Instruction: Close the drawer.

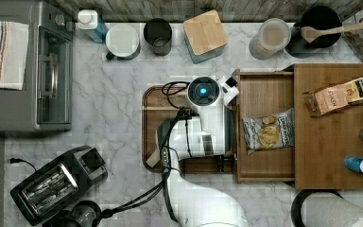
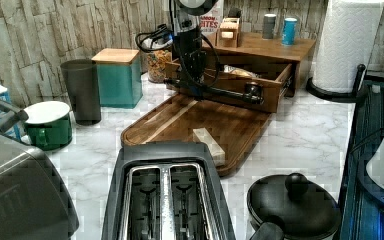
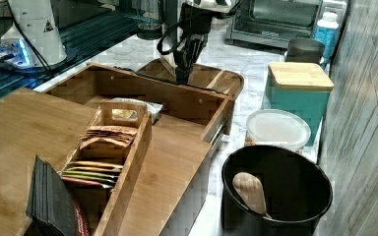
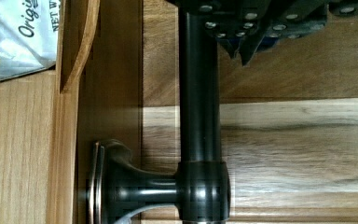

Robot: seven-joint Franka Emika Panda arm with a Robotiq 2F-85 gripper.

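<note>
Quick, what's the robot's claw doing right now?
Gripper: at the drawer's black handle; almost fully closed.

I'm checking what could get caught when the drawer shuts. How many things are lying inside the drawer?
1: a chip bag lies on the floor of the open drawer, toward the cabinet. Anything under the cabinet top would be hidden.

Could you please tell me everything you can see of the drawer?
The drawer is a shallow rectangular box of brown wood with thin raised walls and a flat grained floor. It stands pulled out from under the wooden cabinet top, towards the top view's left. A black bar handle on round mounts runs along its front. A bag of chips lies on its floor. The gripper is at the handle, above the dark wooden tray in front of the drawer.
</note>
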